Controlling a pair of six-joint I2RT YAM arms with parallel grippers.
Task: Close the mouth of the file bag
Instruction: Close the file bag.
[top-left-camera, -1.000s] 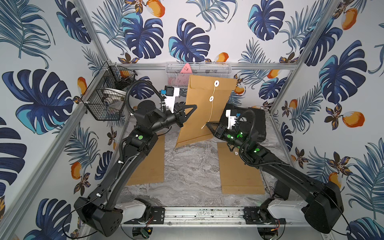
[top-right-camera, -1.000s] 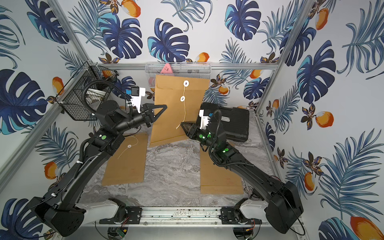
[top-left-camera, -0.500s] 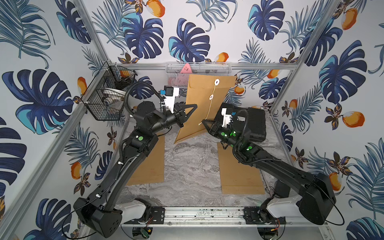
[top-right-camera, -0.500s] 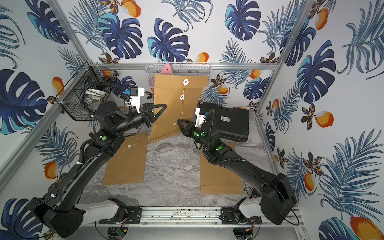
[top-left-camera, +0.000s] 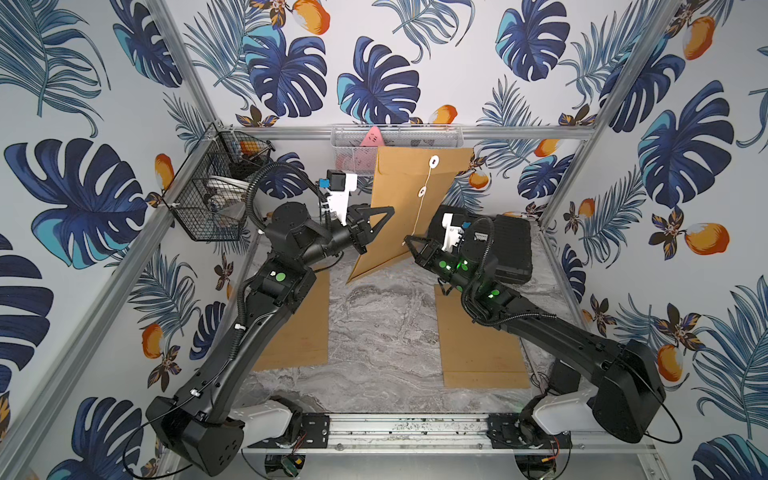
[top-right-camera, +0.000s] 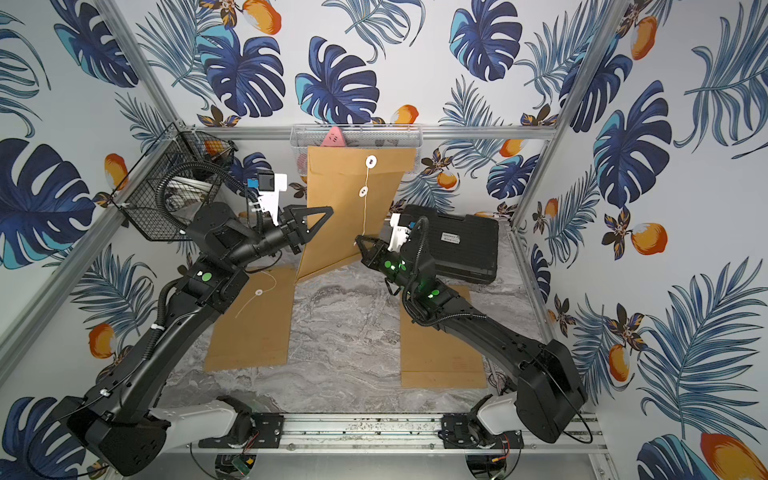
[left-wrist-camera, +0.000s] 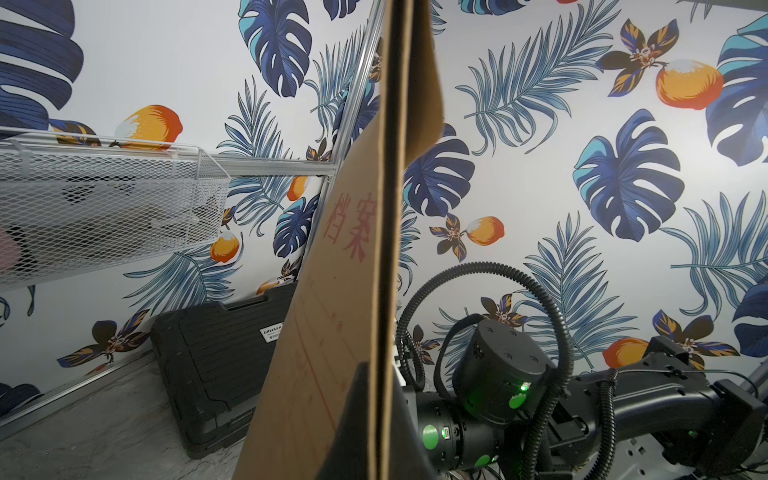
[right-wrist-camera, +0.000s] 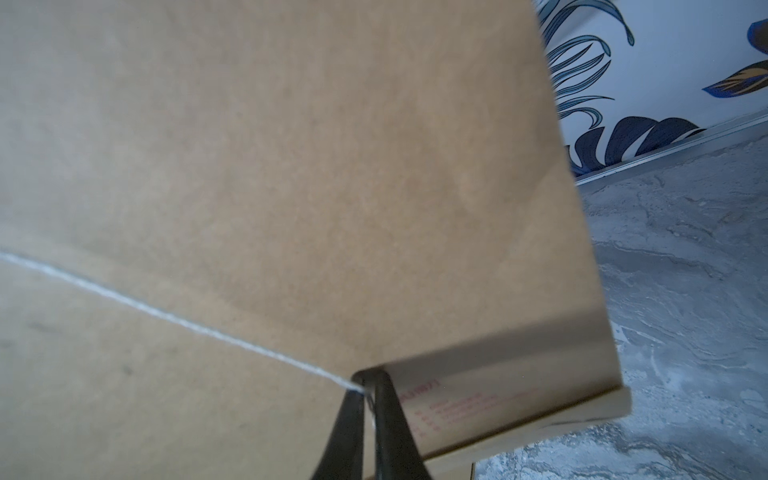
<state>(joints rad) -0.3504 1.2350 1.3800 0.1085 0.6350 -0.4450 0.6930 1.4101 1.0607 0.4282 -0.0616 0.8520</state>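
A brown file bag (top-left-camera: 395, 237) (top-right-camera: 332, 237) hangs tilted in the air above the table. My left gripper (top-left-camera: 388, 210) (top-right-camera: 328, 210) (left-wrist-camera: 382, 395) is shut on its side edge and holds it up. Two white discs sit near its mouth, the upper disc (top-left-camera: 434, 159) on the flap (left-wrist-camera: 424, 83), which bows away from the body. A white string (top-left-camera: 417, 216) (top-right-camera: 365, 216) (right-wrist-camera: 166, 311) runs from the lower disc (top-left-camera: 422, 192) down to my right gripper (top-left-camera: 408, 240) (top-right-camera: 358, 240) (right-wrist-camera: 369, 388), which is shut on the string's end beside the bag (right-wrist-camera: 291, 166).
Two more brown bags lie flat on the marble table, one at the left (top-left-camera: 299, 332) and one at the right (top-left-camera: 473, 345). A black case (top-left-camera: 503, 245) sits behind my right arm. A black wire basket (top-left-camera: 212, 199) hangs on the left wall, a white mesh rack (top-left-camera: 399, 135) on the back.
My right gripper has moved a little left and back to the hanging string and shut on its end. The bag has tilted slightly more. My left gripper has kept its hold.
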